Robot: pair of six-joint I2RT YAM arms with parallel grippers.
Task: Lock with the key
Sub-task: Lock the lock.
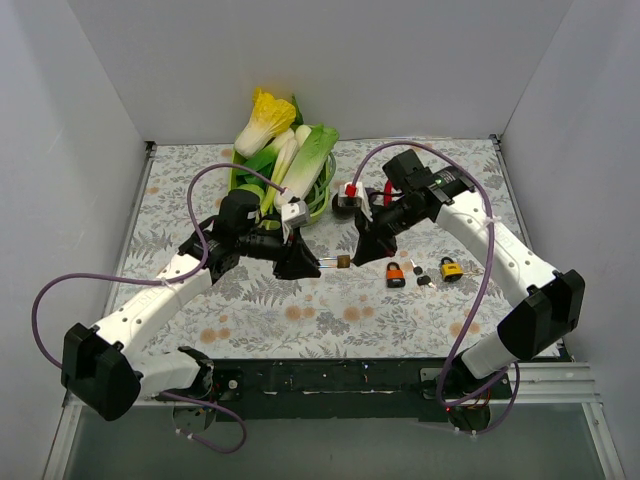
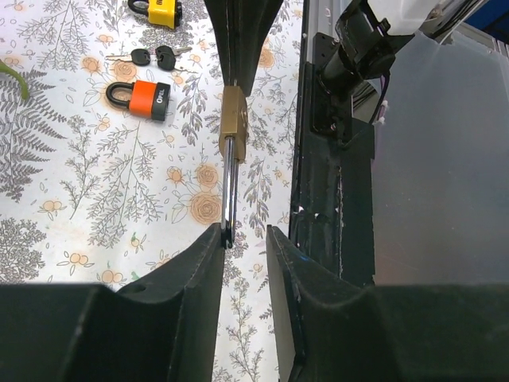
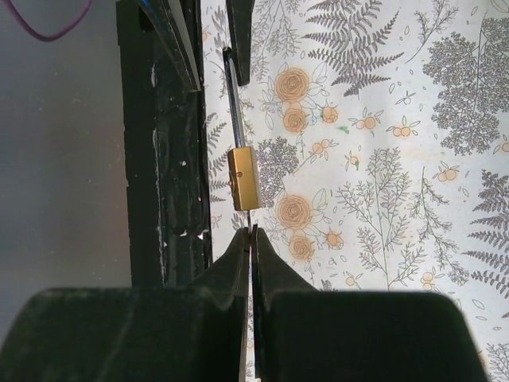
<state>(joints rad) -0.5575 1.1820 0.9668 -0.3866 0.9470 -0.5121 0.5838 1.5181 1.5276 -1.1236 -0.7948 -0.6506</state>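
Overhead, the two arms meet above the middle of the fern-and-flower printed tablecloth, with a small brass padlock held off the cloth between the left gripper and the right gripper.

Only the wrist cameras show how it is held. From the right wrist, the right gripper's fingers are pressed tight together on a thin metal key that enters the bottom of the padlock's body. From the left wrist, the long steel shackle runs from the brass body back to the left gripper, where its end lies against the inner face of one finger. The fingers stand a little apart with cloth showing through the gap, so I cannot tell whether the shackle is clamped.

The left wrist view also shows what lies beyond on the cloth — an orange-and-black padlock, a yellow padlock and a pair of black-headed keys between them.

Only the top view shows the green basket at the far side, holding leafy vegetables — one yellow-leaved cabbage and a pale green one among them.

White lettering sits on the orange padlock's black body, too small to read reliably.
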